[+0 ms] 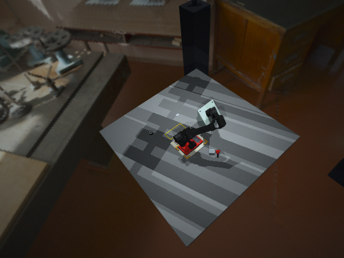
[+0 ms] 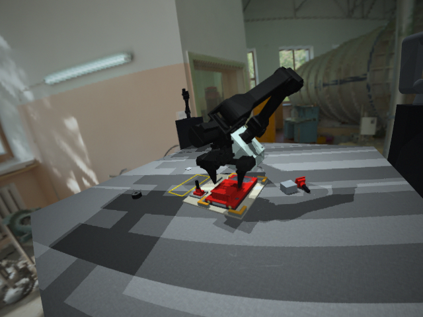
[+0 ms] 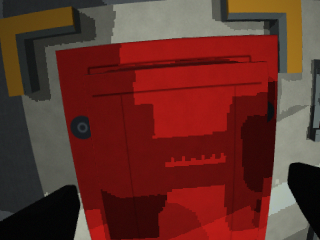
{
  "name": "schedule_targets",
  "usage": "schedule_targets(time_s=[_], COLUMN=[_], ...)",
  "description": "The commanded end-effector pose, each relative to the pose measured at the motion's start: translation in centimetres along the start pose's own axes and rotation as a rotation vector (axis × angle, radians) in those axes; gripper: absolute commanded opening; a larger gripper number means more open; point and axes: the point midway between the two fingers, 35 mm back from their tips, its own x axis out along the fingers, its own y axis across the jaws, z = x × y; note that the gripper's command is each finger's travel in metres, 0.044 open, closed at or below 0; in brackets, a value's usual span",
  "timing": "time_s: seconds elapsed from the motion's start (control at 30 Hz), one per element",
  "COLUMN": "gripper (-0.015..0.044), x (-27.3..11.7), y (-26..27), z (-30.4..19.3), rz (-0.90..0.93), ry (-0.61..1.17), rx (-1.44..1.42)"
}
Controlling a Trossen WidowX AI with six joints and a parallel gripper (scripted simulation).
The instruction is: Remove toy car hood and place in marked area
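A: Nearest the exterior camera?

B: Grey striped table point(image 2: 238, 273), with the arm's shadow lying right of the fixture. Next is the cream base plate point(image 2: 246, 201) with orange corner brackets, and the red toy car point(image 2: 229, 193) sitting on it.

A: Hood position?

B: The hood point(image 3: 167, 160) is on the car, not lifted. In the wrist view its red panel fills the frame between two orange brackets point(image 3: 263, 10) at the top.

A: End effector?

B: The gripper point(image 2: 227, 179) points down over the car with its fingers spread wide and nothing between them. One fingertip point(image 2: 213, 177) hangs off the car's left side; the other comes down over the red top. Whether that tip touches the car I cannot tell. In the wrist view both black tips sit at the bottom corners, flanking the hood.

A: Left of the plate?

B: A small red-based peg point(image 2: 197, 189) on the plate edge, then the yellow marked area point(image 2: 189, 185) just beyond, with no part in it. A black ring point(image 2: 136, 195) lies well to the left.

A: Right side and behind?

B: A grey block point(image 2: 288, 186) touching or just beside a red-and-black piece point(image 2: 301, 183). Farther back, the arm's pale mounting base point(image 2: 250, 150).
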Motion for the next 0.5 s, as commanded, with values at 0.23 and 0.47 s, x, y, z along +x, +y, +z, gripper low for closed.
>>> schedule_targets(time_s=[0.23, 0.47], gripper=[0.044, 0.044], x=[0.61, 0.95], y=[0.02, 0.02], z=[-0.1, -0.1], rz=[0.006, 0.006], ry=[0.002, 0.002], rx=[0.007, 0.007])
